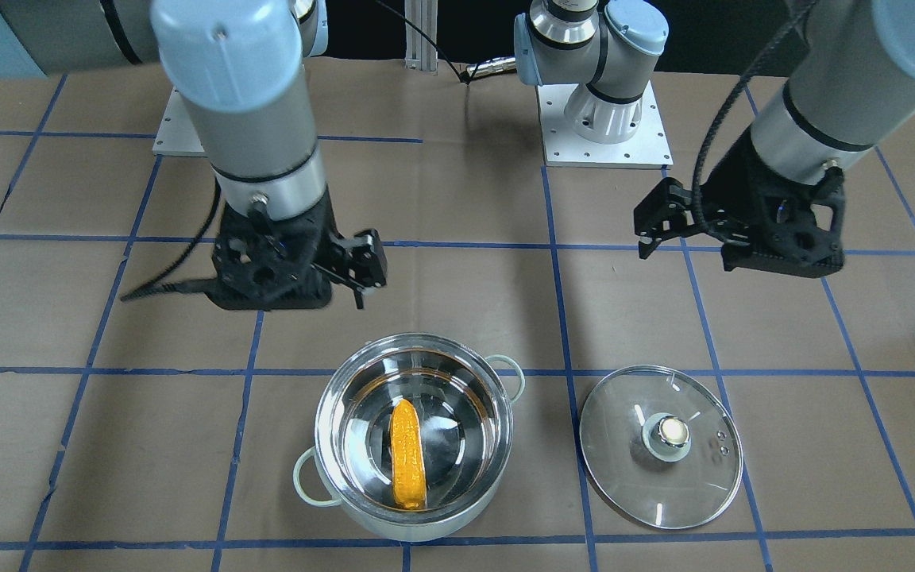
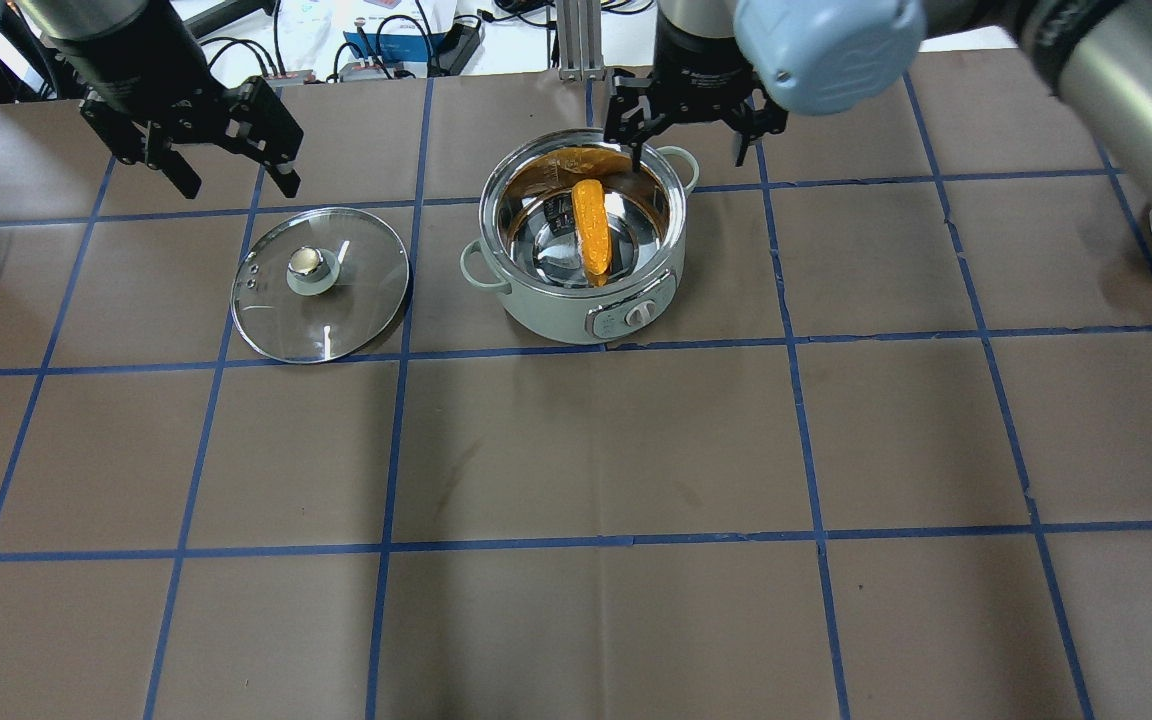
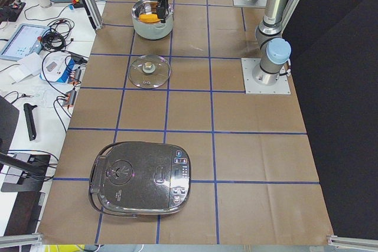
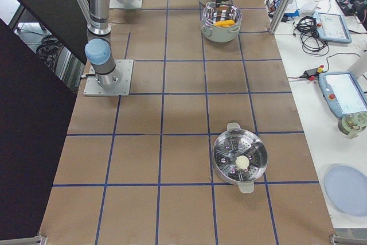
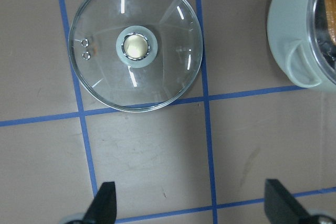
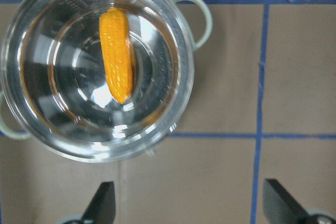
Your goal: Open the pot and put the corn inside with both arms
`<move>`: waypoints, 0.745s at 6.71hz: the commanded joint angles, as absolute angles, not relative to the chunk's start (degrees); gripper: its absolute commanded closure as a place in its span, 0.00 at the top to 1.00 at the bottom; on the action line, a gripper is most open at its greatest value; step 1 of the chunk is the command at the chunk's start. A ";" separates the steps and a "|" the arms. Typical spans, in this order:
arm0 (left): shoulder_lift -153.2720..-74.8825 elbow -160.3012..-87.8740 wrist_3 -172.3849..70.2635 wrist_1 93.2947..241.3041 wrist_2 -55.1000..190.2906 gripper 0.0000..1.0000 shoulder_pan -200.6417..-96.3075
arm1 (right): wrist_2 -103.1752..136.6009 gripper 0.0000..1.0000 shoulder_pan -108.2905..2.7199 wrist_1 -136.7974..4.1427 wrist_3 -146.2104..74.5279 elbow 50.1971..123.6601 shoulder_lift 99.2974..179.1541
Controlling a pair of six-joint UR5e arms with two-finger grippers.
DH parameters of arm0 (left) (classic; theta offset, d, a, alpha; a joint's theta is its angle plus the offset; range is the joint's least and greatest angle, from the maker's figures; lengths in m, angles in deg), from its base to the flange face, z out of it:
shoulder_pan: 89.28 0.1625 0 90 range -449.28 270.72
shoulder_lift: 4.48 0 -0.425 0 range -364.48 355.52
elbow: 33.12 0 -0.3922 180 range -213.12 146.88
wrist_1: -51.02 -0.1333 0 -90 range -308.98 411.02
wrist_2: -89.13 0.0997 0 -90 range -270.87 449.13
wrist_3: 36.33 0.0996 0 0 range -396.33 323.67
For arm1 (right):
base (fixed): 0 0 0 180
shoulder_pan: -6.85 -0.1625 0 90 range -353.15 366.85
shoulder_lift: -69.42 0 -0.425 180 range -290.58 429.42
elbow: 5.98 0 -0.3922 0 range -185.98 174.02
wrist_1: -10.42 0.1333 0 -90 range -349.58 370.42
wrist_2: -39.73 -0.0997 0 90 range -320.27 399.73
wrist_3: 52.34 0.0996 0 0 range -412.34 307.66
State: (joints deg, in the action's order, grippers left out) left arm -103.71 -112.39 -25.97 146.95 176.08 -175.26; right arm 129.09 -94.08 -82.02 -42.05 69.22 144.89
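The shiny steel pot [image 1: 332, 421] stands open with the lid off; it also shows in the overhead view [image 2: 536, 300] and the right wrist view [image 6: 173, 77]. The yellow-orange corn [image 1: 407, 465] lies inside the pot [image 2: 592, 230] [image 6: 118, 53]. The glass lid [image 1: 696, 485] lies flat on the table beside the pot, on my left [image 2: 356, 290] [image 5: 157, 77]. My right gripper [image 2: 688, 150] [image 1: 362, 274] is open and empty, above the pot's far rim. My left gripper [image 2: 236, 185] [image 1: 656, 226] is open and empty, above the table just beyond the lid.
A black rice cooker [image 3: 142, 178] sits at the table's left end. A steel steamer pot [image 4: 239, 160] sits at the right end, with a blue plate [image 4: 347, 190] on the side bench. The arms' base plates [image 1: 604, 147] stand at the robot's edge.
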 commanded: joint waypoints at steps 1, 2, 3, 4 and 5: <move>-101.79 -117.29 -29.55 142.03 177.10 1.00 -180.92 | 129.20 1.00 -87.39 -69.51 -50.80 70.65 154.46; -101.34 -118.62 -29.65 139.99 179.54 1.00 -181.73 | 129.64 0.96 -86.94 -69.30 -54.68 74.93 156.93; -100.99 -119.07 -29.13 138.49 179.65 1.00 -181.39 | 129.47 0.95 -86.93 -72.52 -54.71 79.23 159.05; -100.99 -119.08 -29.12 138.47 179.66 1.00 -180.95 | 129.56 0.97 -87.02 -75.25 -54.63 79.97 159.24; -100.81 -119.08 -29.30 138.56 179.74 1.00 -180.77 | 129.21 1.00 -86.93 -75.53 -54.54 79.37 159.24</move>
